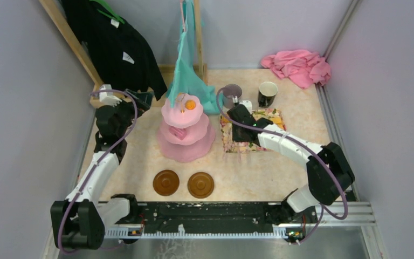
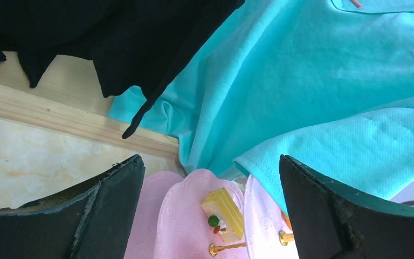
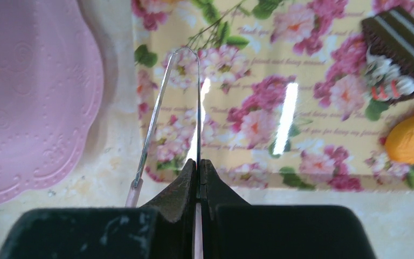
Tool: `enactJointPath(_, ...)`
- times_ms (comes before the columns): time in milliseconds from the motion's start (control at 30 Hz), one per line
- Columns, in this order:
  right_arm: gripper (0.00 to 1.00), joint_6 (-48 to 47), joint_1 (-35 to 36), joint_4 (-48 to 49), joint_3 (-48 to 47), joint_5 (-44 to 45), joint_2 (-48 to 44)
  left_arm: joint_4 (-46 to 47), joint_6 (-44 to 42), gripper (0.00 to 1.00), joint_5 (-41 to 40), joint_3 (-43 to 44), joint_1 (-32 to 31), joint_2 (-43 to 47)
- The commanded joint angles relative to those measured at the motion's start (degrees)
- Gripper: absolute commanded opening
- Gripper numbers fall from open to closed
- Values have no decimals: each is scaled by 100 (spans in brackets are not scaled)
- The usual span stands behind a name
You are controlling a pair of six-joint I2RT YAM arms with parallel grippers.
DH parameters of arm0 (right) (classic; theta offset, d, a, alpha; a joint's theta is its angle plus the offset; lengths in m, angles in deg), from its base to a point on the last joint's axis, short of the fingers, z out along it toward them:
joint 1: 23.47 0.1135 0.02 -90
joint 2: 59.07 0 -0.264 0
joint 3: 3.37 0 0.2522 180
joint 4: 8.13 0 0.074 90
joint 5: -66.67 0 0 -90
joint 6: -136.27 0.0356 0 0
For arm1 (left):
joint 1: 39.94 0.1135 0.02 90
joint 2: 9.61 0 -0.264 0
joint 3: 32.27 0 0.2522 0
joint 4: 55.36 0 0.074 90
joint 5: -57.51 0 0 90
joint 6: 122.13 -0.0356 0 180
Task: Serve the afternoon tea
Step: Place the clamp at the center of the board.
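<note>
I should slide my right gripper (image 3: pixel 198 164), clenched on a thin silver wire loop (image 3: pixel 186 54), level and rightward over the glossy floral tray (image 3: pixel 259 108) to the brown striped toy cake (image 3: pixel 396 38) at its right side.

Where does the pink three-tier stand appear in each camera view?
Top external: pink stand at the centre, left of the floral tray.
Left wrist: bottom centre, below the teal fabric.
Right wrist: left edge, beside the floral tray.
Shared landmark: the beige table under it.
</note>
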Motion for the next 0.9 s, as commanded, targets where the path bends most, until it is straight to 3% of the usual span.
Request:
enactJointPath(0,0,1595,650,-182,11,1072,-361,31,-101,99,-35,-58,-43,212)
enactJointPath(233,0,5289,1583,-1879,-286,2408,-409,83,-41,99,34,-63,-68,287)
enactJointPath(367,0,7463,1902,-3192,-567,2097,-129,138,37,99,88,-96,-60,312)
enactJointPath(533,0,9152,2439,-3235,-352,1456,36,202,136,99,179,-130,-63,339)
enactJointPath(667,0,9947,3090,-3606,-720,1715,414,220,142,99,178,-146,-66,437)
enactJointPath(867,0,10255,3539,-3482,-1032,1692,937,273,197,99,182,-204,-67,531)
